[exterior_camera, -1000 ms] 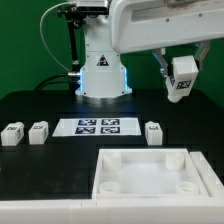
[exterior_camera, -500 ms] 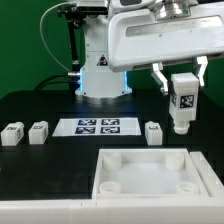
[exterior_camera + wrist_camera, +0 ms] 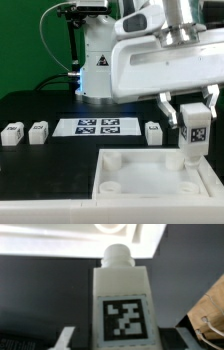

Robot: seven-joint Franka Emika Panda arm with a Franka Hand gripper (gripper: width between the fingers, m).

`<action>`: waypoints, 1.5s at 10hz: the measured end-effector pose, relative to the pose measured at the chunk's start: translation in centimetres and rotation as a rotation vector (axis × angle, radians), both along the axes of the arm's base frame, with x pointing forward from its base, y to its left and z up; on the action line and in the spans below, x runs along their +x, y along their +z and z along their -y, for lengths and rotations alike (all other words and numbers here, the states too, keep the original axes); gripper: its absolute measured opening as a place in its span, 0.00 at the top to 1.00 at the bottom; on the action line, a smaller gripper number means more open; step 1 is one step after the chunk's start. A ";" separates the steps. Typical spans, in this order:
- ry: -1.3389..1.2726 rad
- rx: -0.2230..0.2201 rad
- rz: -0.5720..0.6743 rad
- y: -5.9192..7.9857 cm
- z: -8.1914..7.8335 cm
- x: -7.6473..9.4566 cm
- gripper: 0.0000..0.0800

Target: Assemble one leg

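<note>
My gripper [image 3: 193,112] is shut on a leg [image 3: 194,131], a white block-shaped peg with a black-and-white tag, held upright with its round tip pointing down. It hangs above the far right corner of the large white tray-like piece [image 3: 150,173], near a round corner socket [image 3: 178,158]. In the wrist view the leg [image 3: 121,303] fills the middle, tag facing the camera, its tip over the tray [image 3: 60,241] and close to a socket [image 3: 115,228]. Three more legs lie on the table: two on the exterior view's left [image 3: 12,134] [image 3: 39,131] and one [image 3: 154,133] by the tray.
The marker board [image 3: 97,126] lies flat on the black table behind the tray. The robot base [image 3: 100,62] stands at the back. The arm's white body [image 3: 165,65] fills the upper right of the exterior view.
The gripper with the leg has moved down and toward the tray, and the leg has turned from tilted to upright.
</note>
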State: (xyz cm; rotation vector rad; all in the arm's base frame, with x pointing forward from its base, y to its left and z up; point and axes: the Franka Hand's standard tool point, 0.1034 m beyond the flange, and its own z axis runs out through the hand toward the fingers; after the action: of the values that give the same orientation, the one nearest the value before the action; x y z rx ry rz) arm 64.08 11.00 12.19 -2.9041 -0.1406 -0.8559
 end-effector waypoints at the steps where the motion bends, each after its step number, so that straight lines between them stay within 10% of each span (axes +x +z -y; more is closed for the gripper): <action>1: -0.001 0.000 -0.002 -0.9 0.0 -0.3 0.64; 12: -0.001 -0.004 -0.033 -4.1 0.2 -1.2 0.63; 15: -0.002 -0.004 -0.033 -4.1 0.2 -1.2 0.38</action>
State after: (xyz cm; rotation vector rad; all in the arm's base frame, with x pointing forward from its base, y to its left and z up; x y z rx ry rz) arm 62.90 10.80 8.11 -2.9211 -0.1375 -0.8077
